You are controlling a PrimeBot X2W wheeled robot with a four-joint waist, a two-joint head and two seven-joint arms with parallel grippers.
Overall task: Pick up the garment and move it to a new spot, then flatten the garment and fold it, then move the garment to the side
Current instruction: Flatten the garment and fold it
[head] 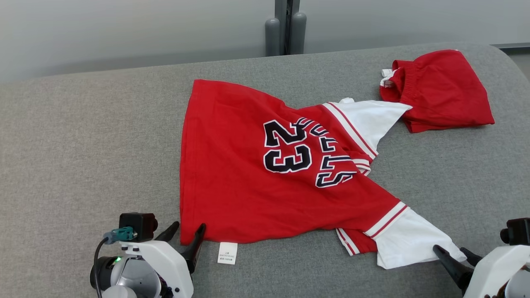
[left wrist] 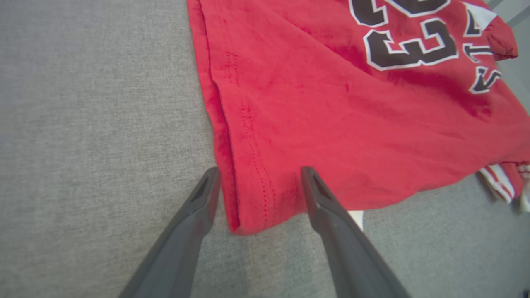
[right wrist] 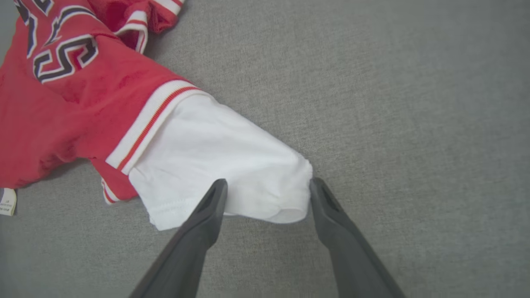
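The garment is a red jersey with a black "23" and white sleeves, spread loosely on the grey cushioned surface. My left gripper stands open at the jersey's near left hem corner, which lies between its fingers. At the near right my right gripper is also open, its fingers on either side of the white sleeve's cuff. Nothing is gripped. The jersey's far sleeve points toward the back right.
Red shorts lie bunched at the back right, near the far sleeve. A white care label sticks out from under the jersey's near edge. The grey surface is bare to the left, and its back edge meets a pale wall with a grey post.
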